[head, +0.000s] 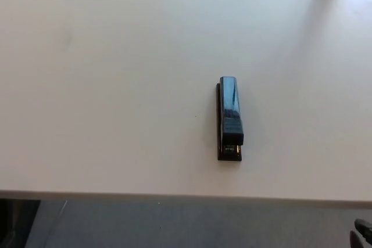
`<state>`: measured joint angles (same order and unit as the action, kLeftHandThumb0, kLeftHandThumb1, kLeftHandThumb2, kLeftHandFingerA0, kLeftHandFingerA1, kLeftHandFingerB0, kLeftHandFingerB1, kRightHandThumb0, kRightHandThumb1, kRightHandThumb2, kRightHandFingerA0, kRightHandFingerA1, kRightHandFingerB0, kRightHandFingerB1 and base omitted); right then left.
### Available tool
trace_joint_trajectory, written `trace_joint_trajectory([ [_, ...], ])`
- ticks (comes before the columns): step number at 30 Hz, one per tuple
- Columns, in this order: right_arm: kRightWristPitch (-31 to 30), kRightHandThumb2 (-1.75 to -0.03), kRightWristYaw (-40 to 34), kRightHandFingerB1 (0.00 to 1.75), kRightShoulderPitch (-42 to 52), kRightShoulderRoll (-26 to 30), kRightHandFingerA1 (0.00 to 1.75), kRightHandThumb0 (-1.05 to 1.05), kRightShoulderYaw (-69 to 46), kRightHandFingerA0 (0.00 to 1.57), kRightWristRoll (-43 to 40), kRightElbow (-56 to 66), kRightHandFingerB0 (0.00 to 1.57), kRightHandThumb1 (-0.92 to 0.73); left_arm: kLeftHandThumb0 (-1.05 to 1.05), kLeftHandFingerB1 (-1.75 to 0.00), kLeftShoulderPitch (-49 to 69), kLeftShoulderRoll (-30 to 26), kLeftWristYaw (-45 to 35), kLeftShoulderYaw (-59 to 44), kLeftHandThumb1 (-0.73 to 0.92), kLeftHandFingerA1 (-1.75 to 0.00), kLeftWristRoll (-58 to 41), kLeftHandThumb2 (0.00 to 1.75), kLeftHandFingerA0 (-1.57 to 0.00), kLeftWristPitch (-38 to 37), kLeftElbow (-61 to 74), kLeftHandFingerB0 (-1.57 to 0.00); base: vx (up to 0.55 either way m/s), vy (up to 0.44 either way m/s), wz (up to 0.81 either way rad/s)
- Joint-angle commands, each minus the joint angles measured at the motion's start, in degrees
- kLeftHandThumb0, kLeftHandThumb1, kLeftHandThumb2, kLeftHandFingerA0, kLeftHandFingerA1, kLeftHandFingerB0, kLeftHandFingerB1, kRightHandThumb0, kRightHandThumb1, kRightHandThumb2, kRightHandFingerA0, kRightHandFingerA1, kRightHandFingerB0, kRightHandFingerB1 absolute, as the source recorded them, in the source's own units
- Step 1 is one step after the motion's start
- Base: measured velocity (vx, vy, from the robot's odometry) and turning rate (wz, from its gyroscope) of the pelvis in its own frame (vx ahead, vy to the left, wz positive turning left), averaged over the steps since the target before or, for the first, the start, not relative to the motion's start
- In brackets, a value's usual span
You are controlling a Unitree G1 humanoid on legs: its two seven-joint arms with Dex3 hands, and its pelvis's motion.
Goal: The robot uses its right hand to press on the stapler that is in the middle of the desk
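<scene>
A dark stapler (229, 118) is seen lying lengthwise on the white counter (104, 97), right of centre. Only a sliver of the right hand (362, 233) is seen — finger state cannot be told.

Place: we take this for an office.
Surface: we see a broad, plain white desk top (116, 85).
Item: a dark, glossy desk stapler (230, 118) lies on it.
Floor: grey, carpet-like flooring (186, 227) below the edge.
</scene>
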<state>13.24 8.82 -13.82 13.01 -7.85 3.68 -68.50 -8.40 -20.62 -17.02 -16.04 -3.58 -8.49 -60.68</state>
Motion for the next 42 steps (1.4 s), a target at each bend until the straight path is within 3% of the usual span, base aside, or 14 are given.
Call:
trace_joint_trajectory([
  [1, 3.77, -0.9, -22.77, 0.46, -0.74, -0.37, 0.92, -0.42, -1.55, 1.02, 1.76, -1.63, 0.3, -0.71, -0.46, -0.21, -0.07, -1.59, -3.88, -1.5, 0.92, -0.18, -2.61, 0.83, -0.01, -3.12, -2.03, -0.04, 0.0, 0.0, 0.0],
  [2, 4.67, -0.65, -24.47, 0.37, -0.8, -0.53, 0.9, -0.32, -2.8, 1.24, 0.81, -1.54, 0.37, -0.83, -0.45, -0.22, -0.1, -1.58, -3.86, -1.53, 0.92, -0.19, -2.6, 0.84, 0.0, -3.24, -2.13, -0.04, 0.0, 0.0, 0.0],
  [4, 4.27, -0.63, -23.21, 0.36, -1.16, 0.36, 1.08, -0.19, -5.7, 1.21, -2.21, -1.56, 0.32, -0.85, -0.46, -0.21, -0.44, -1.67, -3.89, -1.57, 0.92, -0.17, -2.52, 0.84, 0.0, -3.22, -2.79, -0.03, 0.0, 0.0, 0.0],
  [5, 3.91, -1.01, -21.9, 0.5, -1.19, 0.79, 1.11, -0.06, -7.25, 1.14, -3.84, -1.5, 0.18, -0.61, -0.46, -0.21, -0.51, -1.59, -3.82, -1.75, 0.92, -0.17, -2.7, 0.84, 0.0, -2.97, -2.79, -0.03, 0.0, 0.0, 0.0],
  [6, 4.58, -0.64, -21.26, 0.39, -0.79, 1.27, 1.28, -0.07, -9.12, 1.12, -5.41, -1.18, 0.34, -0.79, -0.46, -0.19, 0.04, -1.24, -4.46, -2.07, 0.92, -0.16, -3.17, 0.91, 0.0, -3.1, -2.83, 0.0, 0.0, 0.0, 0.0],
  [9, 2.48, -0.63, -19.39, 0.46, -0.96, 2.62, 1.14, 0.01, -11.01, 1.14, -5.9, -1.33, 0.6, -0.79, -0.46, -0.18, 0.17, -1.17, -4.2, -2.06, 0.92, -0.13, -3.01, 0.88, 0.0, -2.87, -2.71, -0.01, 0.0, 0.0, 0.0],
  [12, -0.87, -0.63, -17.7, 0.6, -1.09, 5.01, 1.26, 0.06, -12.58, 1.06, -5.99, -1.83, 0.82, -0.76, -0.47, -0.17, 0.27, -1.2, -4.65, -2.29, 0.92, -0.11, -3.21, 0.87, 0.0, -3.13, -3.12, -0.01, 0.0, 0.0, 0.0],
  [20, -3.06, -0.63, -10.7, 0.64, 3.72, 9.54, 1.24, 0.11, -19.91, 0.93, -10.93, -3.56, 0.75, -0.76, -0.48, -0.21, 2.43, -1.44, -3.86, -1.9, 0.92, -0.18, -2.64, 0.85, 0.0, -4.7, -3.6, -0.03, 0.0, 0.0, 0.0],
  [21, -2.46, -0.6, -14.43, 0.62, 5.53, 10.58, 1.07, 0.08, -20.08, 1.03, -9.83, -4.05, 0.78, -0.68, -0.46, -0.17, 2.74, -1.34, -4.87, -2.76, 0.92, -0.13, -3.76, 0.85, 0.0, -4.46, -4.12, -0.01, 0.0, 0.0, 0.0],
  [27, 0.51, -0.61, -18.54, 0.66, 10.47, 12.95, 1.0, -0.08, -25.86, 1.15, -13.01, -3.46, 0.79, -0.65, -0.45, -0.19, 5.24, -1.3, -4.41, -2.24, 0.92, -0.15, -3.02, 0.88, 0.0, -5.86, -3.57, -0.02, 0.0, 0.0, 0.0],
  [28, 2.85, -0.59, -18.9, 0.85, 11.52, 13.18, 1.0, -0.03, -27.68, 1.16, -14.22, -2.87, 0.8, -0.66, -0.46, -0.21, 5.51, -1.24, -4.43, -2.34, 0.92, -0.19, -3.18, 0.85, 0.0, -5.77, -3.26, -0.01, 0.0, 0.0, 0.0],
  [33, 7.18, -0.61, -20.1, 0.89, 11.24, 16.91, 1.11, -0.09, -38.01, 1.13, -21.31, -1.04, 0.8, -0.74, -0.47, -0.17, 5.18, -1.28, -4.76, -2.5, 0.92, -0.11, -3.51, 0.87, 0.0, -4.21, -2.92, 0.0, 0.0, 0.0, 0.0],
  [34, 7.6, -0.61, -20.19, 0.72, 11.0, 17.66, 1.07, -0.12, -39.1, 1.15, -21.79, -0.48, 0.79, -0.74, -0.46, -0.17, 5.05, -1.4, -4.83, -2.47, 0.92, -0.11, -3.44, 0.88, 0.0, -4.15, -3.02, -0.01, 0.0, 0.0, 0.0],
  [42, 9.23, -0.65, -23.65, 1.07, 5.2, 23.68, 1.28, -0.08, -44.26, 1.16, -22.4, 12.99, 0.77, -0.78, -0.45, -0.18, 4.45, -2.19, -4.37, -1.84, 0.92, -0.14, -2.58, 0.88, 0.0, -4.79, -3.91, -0.01, 0.0, 0.0, 0.0],
])
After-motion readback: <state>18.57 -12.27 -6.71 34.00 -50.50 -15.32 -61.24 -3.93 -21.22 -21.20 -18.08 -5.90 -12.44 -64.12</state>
